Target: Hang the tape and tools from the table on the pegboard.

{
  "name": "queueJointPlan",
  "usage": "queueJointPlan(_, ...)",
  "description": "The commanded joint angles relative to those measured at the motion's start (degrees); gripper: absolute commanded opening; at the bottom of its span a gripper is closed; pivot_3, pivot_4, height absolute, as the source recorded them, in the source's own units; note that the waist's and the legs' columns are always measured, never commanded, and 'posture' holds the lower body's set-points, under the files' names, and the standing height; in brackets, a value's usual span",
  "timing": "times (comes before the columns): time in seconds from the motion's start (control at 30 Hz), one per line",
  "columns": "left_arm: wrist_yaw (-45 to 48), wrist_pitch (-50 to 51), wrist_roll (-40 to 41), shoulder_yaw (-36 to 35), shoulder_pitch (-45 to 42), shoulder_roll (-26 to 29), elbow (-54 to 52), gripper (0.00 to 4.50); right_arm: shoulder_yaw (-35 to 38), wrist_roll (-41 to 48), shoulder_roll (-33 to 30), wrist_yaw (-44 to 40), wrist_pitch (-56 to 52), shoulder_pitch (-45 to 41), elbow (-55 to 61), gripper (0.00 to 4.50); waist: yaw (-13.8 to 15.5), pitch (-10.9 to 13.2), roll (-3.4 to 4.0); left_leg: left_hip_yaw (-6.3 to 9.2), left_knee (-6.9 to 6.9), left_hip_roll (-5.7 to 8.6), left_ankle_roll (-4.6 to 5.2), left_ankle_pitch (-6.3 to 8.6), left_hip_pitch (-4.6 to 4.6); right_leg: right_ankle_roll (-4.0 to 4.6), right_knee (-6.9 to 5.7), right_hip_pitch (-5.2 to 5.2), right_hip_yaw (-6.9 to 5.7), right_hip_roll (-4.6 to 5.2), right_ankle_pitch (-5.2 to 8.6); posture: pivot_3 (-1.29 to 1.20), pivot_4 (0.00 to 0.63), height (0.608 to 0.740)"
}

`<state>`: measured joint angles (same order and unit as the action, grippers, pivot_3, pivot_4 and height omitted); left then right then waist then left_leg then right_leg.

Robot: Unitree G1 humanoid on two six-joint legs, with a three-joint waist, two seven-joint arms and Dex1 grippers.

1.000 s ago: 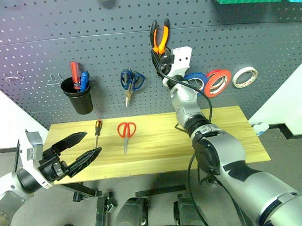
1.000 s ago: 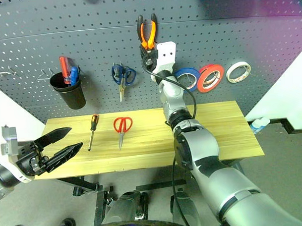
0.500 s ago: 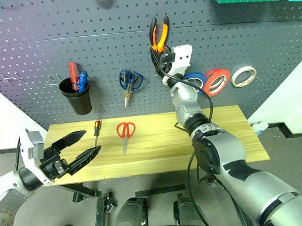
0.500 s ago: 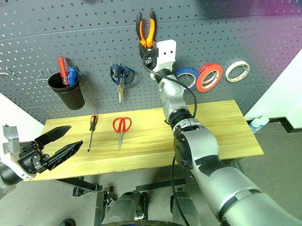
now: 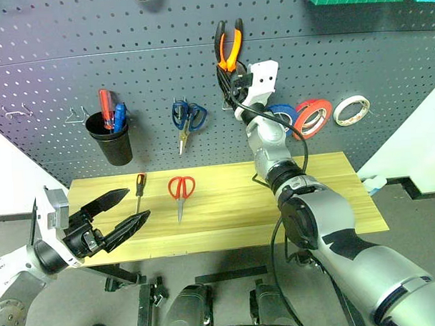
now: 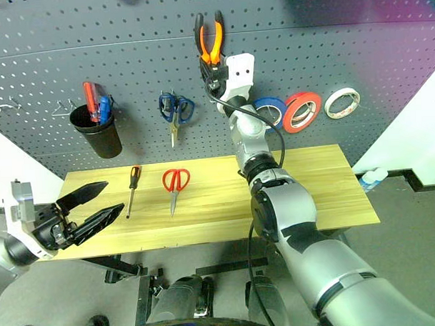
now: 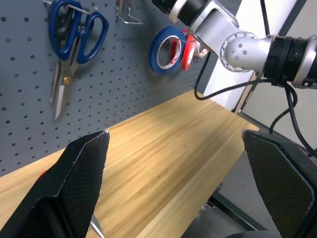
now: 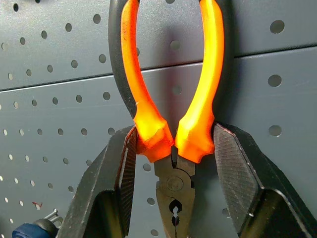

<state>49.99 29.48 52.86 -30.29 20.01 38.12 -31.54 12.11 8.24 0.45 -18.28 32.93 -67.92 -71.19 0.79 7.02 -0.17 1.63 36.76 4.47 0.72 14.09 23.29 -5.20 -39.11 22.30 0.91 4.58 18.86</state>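
Right gripper (image 8: 173, 148): raised against the pegboard (image 5: 71, 61), its jaws pinching the pliers (image 5: 228, 48) low on their orange handles, handles pointing up

Change: over the past second the pliers stayed high on the board and the grip did not loosen; the hanging is, I judge, not finished

Left gripper (image 5: 116, 216): jaws spread wide and empty, hovering at the near left edge of the surface (image 5: 333, 195)

Blue tape (image 5: 281, 116): already on the board right of the pliers, beside the red-orange roll (image 5: 312, 117)

Screwdriver (image 5: 140, 188): lying on the surface, far left

Red scissors (image 5: 181, 191): lying just right of the screwdriver

Meaning: two tools left to hang once the pliers are released
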Motion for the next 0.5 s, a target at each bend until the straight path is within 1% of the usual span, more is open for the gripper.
queueJointPlan(0.03,0.1,-0.9,-0.1,-0.8,-0.5,0.5,-0.6,4.5,0.3,-0.1,-1.6,0.3,1.2,-1.9,2.3,2.02,0.0,0.0,0.0,0.0,0.0,0.0,0.0,0.0,0.0,0.0,0.0,0.0,0.0,0.0,0.0,0.19,0.099,0.723)
queueJointPlan(0.17,-0.5,-0.4,0.3,-0.5,-0.9,0.7,-1.1,4.5,-1.7,-2.9,-2.0,1.9,2.6,0.1,2.1,2.02,0.0,0.0,-0.01,0.0,0.0,0.0,0.0,0.0,0.0,0.01,0.01,-0.01,0.0,0.01,0.0,0.19,0.106,0.723)
queueJointPlan(0.27,-0.4,-0.1,0.7,-0.9,-0.8,1.0,-1.4,4.5,-1.8,-3.1,-2.0,2.0,2.8,1.0,2.0,2.02,0.0,0.0,-0.02,0.0,0.0,0.0,0.0,0.0,0.0,0.02,0.03,0.0,0.0,0.01,0.01,0.19,0.117,0.723)
queueJointPlan(0.5,-0.9,1.5,2.5,-3.0,1.0,2.1,-3.1,4.5,-2.6,-3.8,-1.4,2.9,3.1,3.0,2.4,2.02,-0.1,1.0,-0.04,0.0,-0.11,-0.02,0.01,0.0,0.01,0.06,0.06,0.02,0.0,0.03,0.02,0.2,0.145,0.723)
